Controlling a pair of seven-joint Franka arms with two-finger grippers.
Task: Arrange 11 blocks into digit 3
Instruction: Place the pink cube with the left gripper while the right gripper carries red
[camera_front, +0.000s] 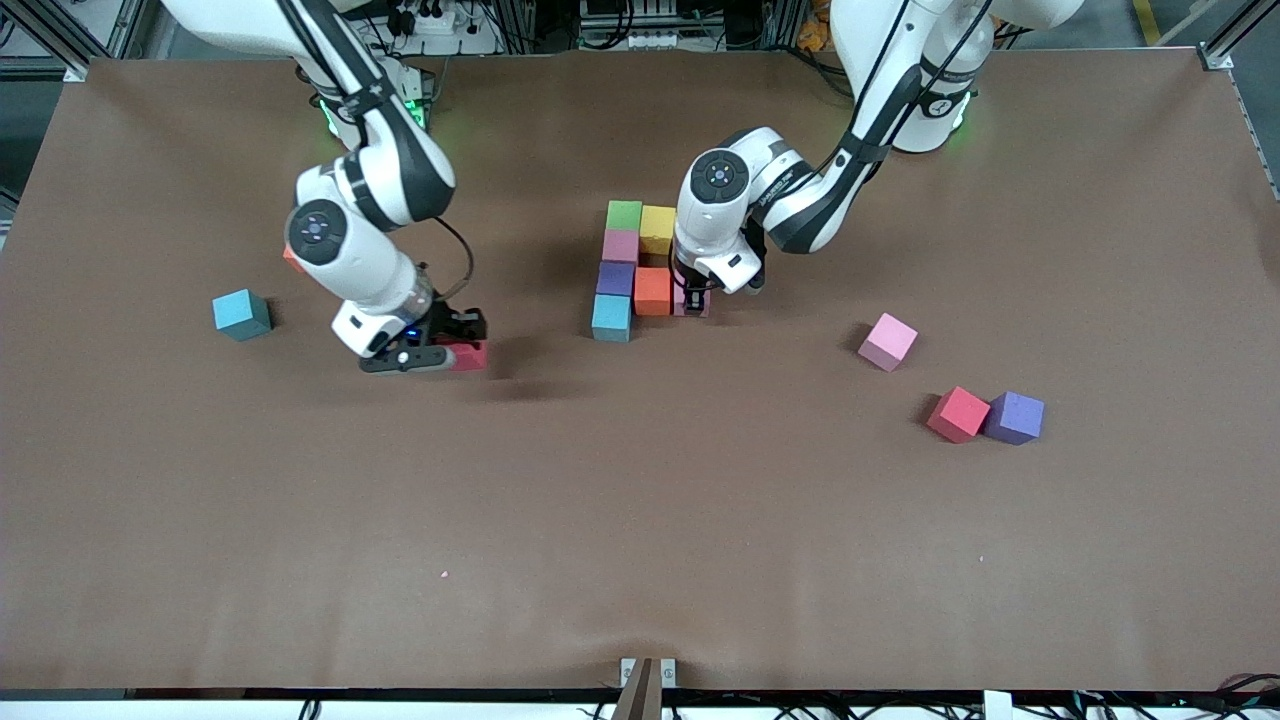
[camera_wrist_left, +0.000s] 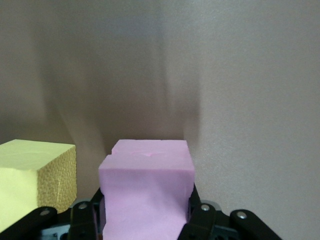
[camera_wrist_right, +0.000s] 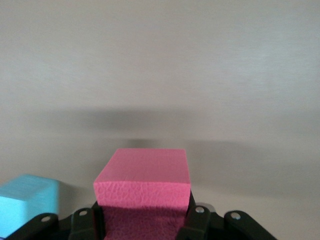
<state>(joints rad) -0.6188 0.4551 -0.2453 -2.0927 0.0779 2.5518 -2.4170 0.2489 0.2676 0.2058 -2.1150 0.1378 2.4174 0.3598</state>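
While the left arm reaches down to the brown table (camera_front: 640, 520) and the right is raised above it, each gripper has a block between its jaws. The right gripper (camera_front: 452, 345) is held up toward the right arm's end of the table, its jaws closed narrowly on a red block (camera_front: 470, 355) — in the right wrist view that block (camera_wrist_right: 142, 192) fills the gap between the two black fingers (camera_wrist_right: 197, 220), its faces pressed by both. A cyan block (camera_front: 241, 314) lies apart from it, closer to that end's edge.

The left gripper (camera_front: 694, 295) is at the middle of the table, jaws clamped on a pink block (camera_front: 692, 303) that stands just beside an orange block (camera_front: 652, 291). From the left wrist view the pink block (camera_wrist_left: 146, 192) is squeezed between the fingers (camera_wrist_left: 200, 220), with a yellow block (camera_wrist_left: 35, 175) close alongside.

The partly built figure joins them: a column of green block (camera_front: 624, 215), a second pink block (camera_front: 620, 245), purple block (camera_front: 615, 278) and a second cyan block (camera_front: 611, 318), touching one another — the yellow one (camera_front: 657, 229) beside the green, the orange beside the purple.

Toward the left arm's end, a loose pink block (camera_front: 887, 341) lies alone, and nearer the front edge a loose red block (camera_front: 957, 414) touches a loose purple block (camera_front: 1014, 418).
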